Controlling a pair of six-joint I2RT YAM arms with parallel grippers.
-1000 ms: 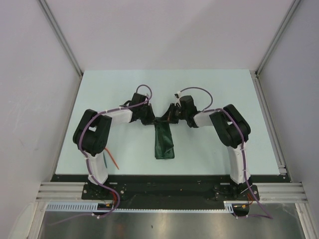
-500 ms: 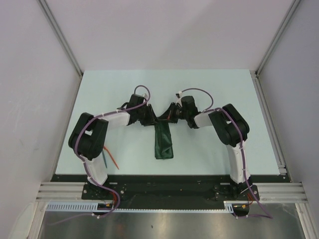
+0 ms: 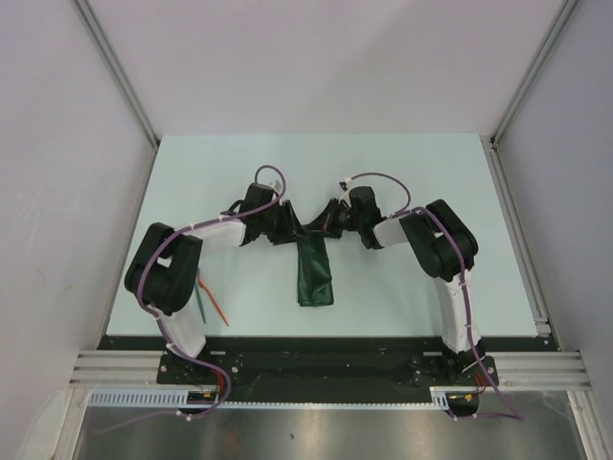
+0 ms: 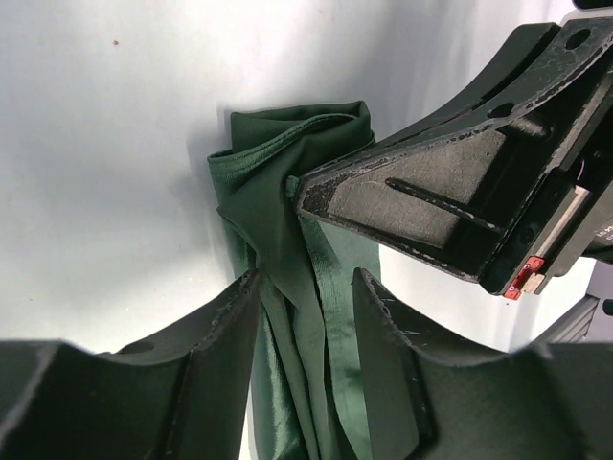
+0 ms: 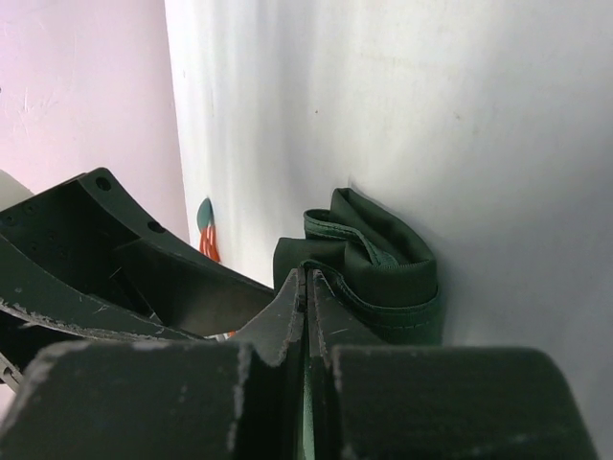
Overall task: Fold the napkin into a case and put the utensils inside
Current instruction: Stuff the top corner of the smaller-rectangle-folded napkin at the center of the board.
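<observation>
The dark green napkin (image 3: 315,276) lies mid-table as a narrow, long folded strip, its far end bunched and lifted between the two grippers. My left gripper (image 3: 290,228) is at that end's left side, open. In the left wrist view the napkin's (image 4: 278,192) folds run loosely between the left gripper's (image 4: 305,302) spread fingers. My right gripper (image 3: 324,226) is shut on the napkin's (image 5: 383,259) hem, which is pinched at the right gripper's (image 5: 306,287) tips. The orange-red utensil (image 3: 216,309) and teal utensil (image 3: 202,305) lie by the left arm's base, apart from the cloth.
The pale table (image 3: 431,172) is boxed in by grey walls on three sides. An aluminium rail (image 3: 517,240) runs along its right edge. A black strip (image 3: 316,342) with both arm bases marks the near edge.
The left gripper has opened and let go of the napkin's far end. The left arm's elbow has swung out to the left, uncovering the teal utensil. The right gripper has stayed shut.
</observation>
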